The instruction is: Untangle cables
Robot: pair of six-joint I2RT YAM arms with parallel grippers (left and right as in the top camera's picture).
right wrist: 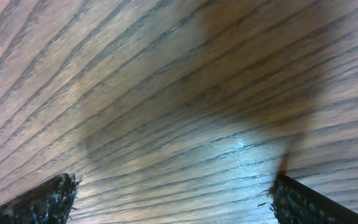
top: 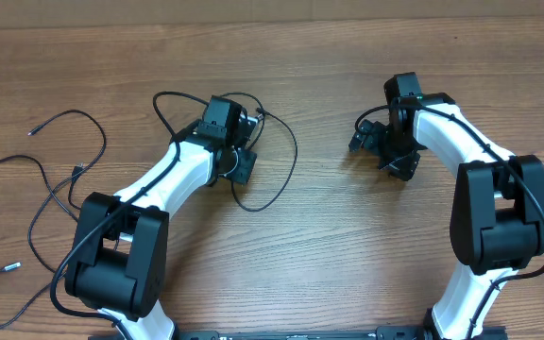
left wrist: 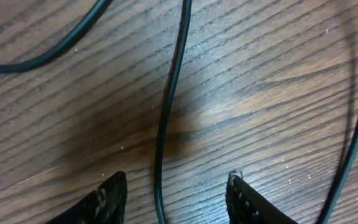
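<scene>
Several thin black cables lie on the wooden table. One cable (top: pixel 294 151) loops around my left gripper (top: pixel 246 144), left of the table's middle. In the left wrist view a strand of that cable (left wrist: pixel 161 134) runs lengthwise between the two fingertips. My left gripper (left wrist: pixel 176 190) is open, and neither finger (left wrist: pixel 107 200) touches the strand. Two more strands (left wrist: pixel 42 57) cross the edges of that view. My right gripper (top: pixel 385 149) stands open at the right over bare wood. The right wrist view shows my right gripper (right wrist: pixel 176 190) with nothing between its fingers.
More loose cables lie at the far left: one with a silvery plug tip (top: pixel 32 131), a curving strand (top: pixel 38 203), and another plug tip (top: pixel 13 266) near the front-left. The table (top: pixel 348 246) is wood-grained. A wall runs along the back edge.
</scene>
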